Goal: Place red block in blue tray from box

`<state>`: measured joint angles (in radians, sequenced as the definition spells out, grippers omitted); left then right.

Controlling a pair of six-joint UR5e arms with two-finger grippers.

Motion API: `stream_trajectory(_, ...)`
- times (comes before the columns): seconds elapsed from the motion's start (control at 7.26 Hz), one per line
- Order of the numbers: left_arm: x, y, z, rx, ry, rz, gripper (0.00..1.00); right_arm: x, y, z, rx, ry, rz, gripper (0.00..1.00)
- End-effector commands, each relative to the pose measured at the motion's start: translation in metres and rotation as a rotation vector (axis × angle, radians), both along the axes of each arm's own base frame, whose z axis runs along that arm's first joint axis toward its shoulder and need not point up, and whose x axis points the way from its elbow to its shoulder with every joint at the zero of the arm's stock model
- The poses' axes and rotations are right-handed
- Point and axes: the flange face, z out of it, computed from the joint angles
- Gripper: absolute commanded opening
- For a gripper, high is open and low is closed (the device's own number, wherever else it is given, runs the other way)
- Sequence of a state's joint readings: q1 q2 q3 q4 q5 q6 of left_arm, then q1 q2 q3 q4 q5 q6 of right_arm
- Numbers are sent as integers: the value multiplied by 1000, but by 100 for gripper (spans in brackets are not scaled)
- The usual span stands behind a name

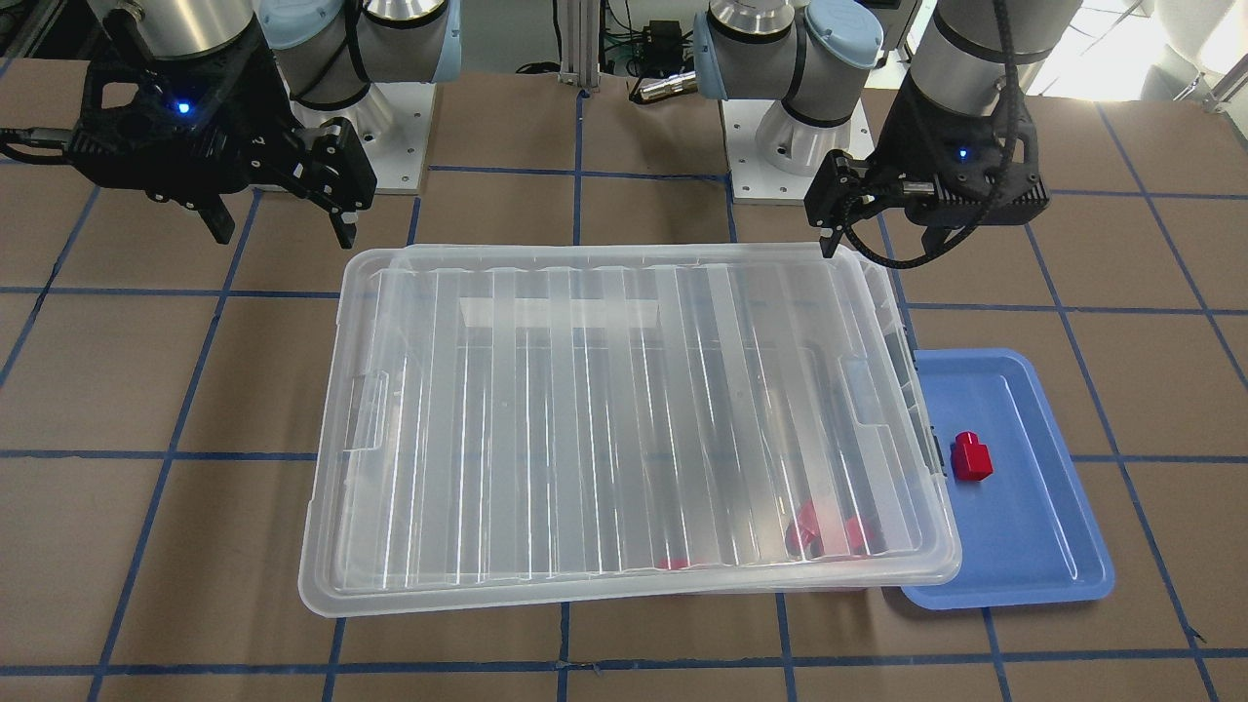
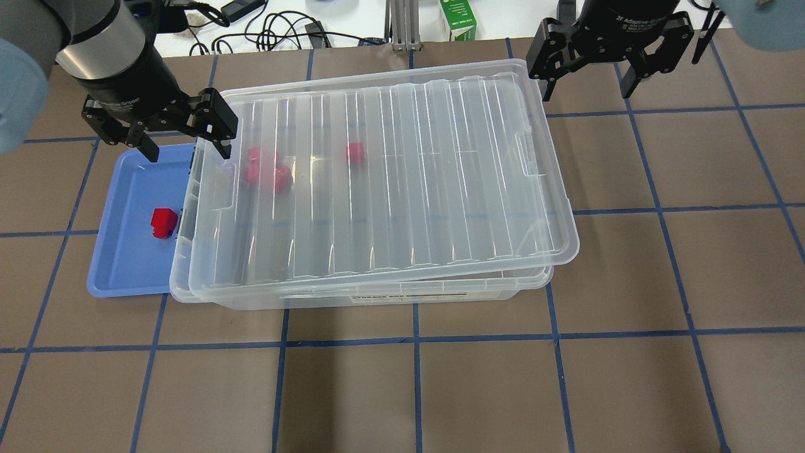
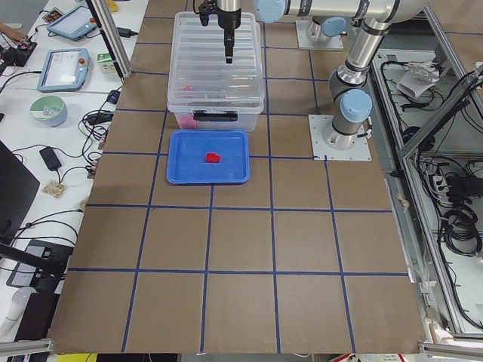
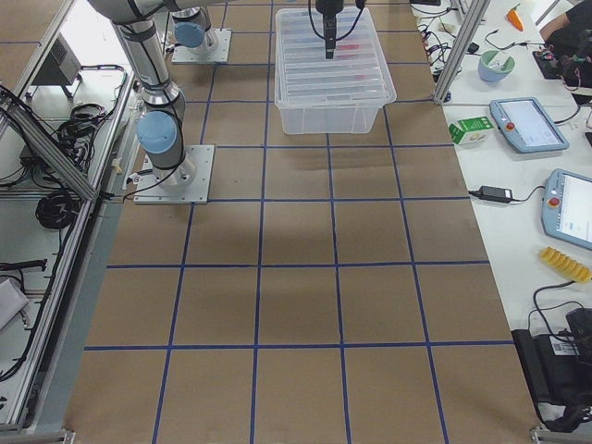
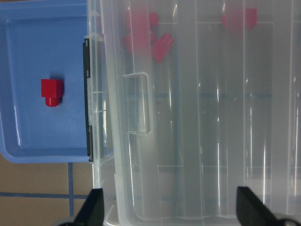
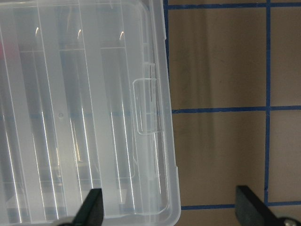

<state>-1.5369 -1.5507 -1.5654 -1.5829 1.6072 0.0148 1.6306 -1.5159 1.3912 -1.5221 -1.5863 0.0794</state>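
One red block (image 2: 163, 223) lies in the blue tray (image 2: 126, 264), also seen in the front view (image 1: 971, 456) and the left wrist view (image 5: 51, 92). The tray sits against the box (image 2: 390, 176) on its left end. The box's ribbed lid (image 1: 624, 419) lies slightly askew on top. Several more red blocks (image 2: 267, 173) show through the lid near the tray end. My left gripper (image 2: 185, 141) is open and empty above the box's edge by the tray. My right gripper (image 2: 587, 94) is open and empty beyond the box's far right corner.
A green carton (image 2: 457, 19) and cables lie past the table's far edge. The two arm bases (image 1: 780, 146) stand behind the box in the front view. Blue tape lines grid the brown table top.
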Motion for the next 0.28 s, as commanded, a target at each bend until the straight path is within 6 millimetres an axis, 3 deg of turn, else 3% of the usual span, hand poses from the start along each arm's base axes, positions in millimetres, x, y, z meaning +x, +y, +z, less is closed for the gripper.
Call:
stream_trajectory(0.0, -1, 1, -2, 13, 0, -2, 100, 0, 2, 1, -1, -2, 3, 100)
stream_trajectory(0.14, -1, 2, -3, 16, 0, -2, 100, 0, 2, 1, -2, -1, 7, 100)
